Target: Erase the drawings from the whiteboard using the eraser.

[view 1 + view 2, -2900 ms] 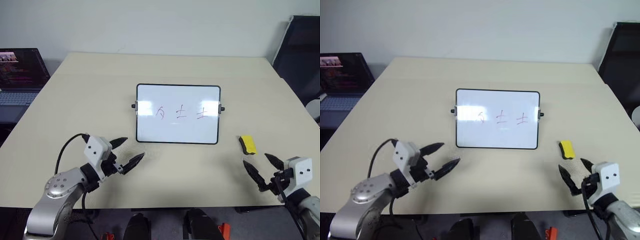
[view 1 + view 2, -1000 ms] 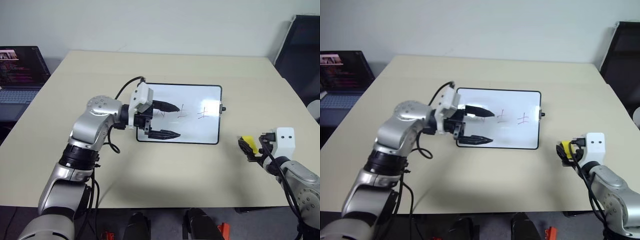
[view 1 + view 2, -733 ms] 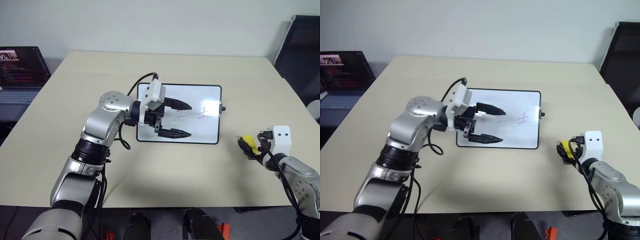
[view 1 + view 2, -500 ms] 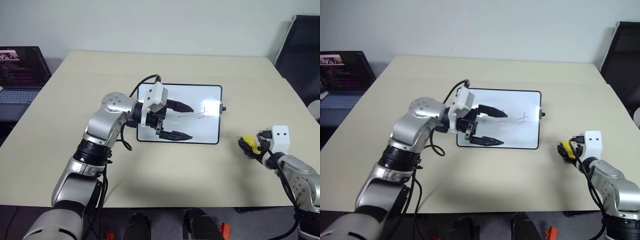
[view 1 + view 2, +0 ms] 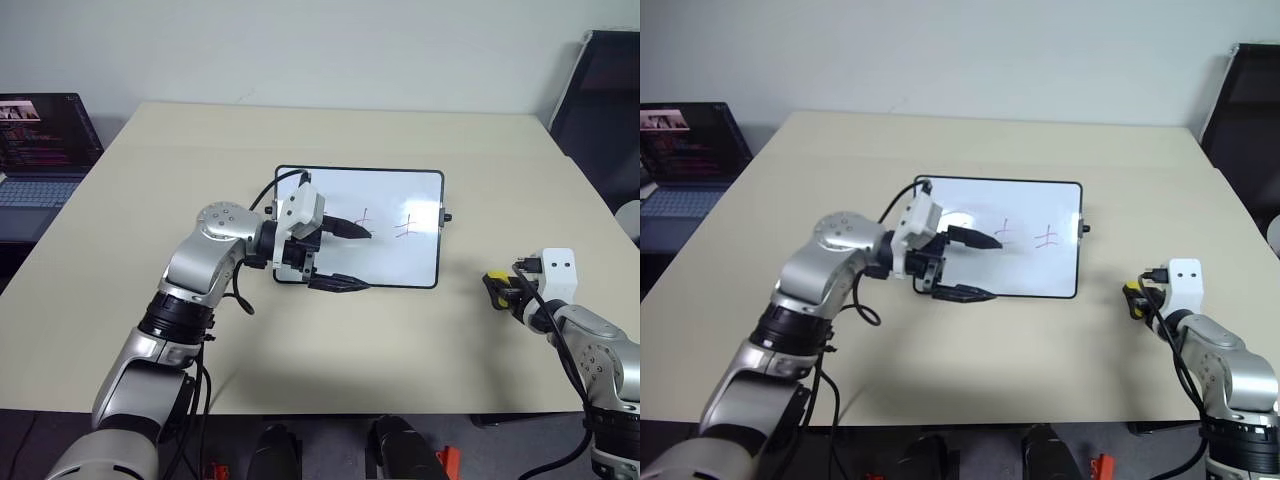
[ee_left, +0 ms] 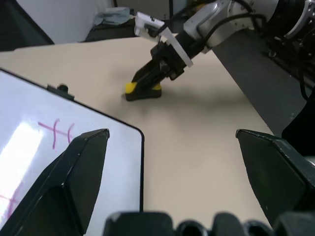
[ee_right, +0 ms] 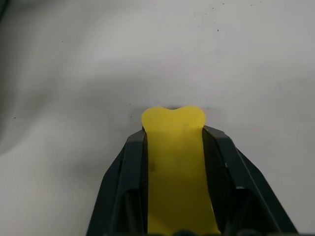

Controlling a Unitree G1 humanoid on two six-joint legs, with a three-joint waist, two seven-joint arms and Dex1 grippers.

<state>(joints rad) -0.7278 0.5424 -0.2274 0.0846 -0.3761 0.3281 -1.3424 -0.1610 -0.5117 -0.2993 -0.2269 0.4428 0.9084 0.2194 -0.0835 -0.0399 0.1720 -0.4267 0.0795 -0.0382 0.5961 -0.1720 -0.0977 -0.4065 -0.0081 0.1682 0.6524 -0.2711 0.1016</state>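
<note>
The left arm (image 5: 205, 270) is built of rounded silver-grey shells joined by black rings, with small dark screws on a round cap at one joint. A thin black cable loops from it to a white boxy wrist block (image 5: 300, 212). The left pincer (image 5: 348, 257) has two black, tapering, pointed fingers. The right arm (image 5: 600, 355) has the same silver shells, black cables and a white block (image 5: 556, 272) with two small dark dots.
</note>
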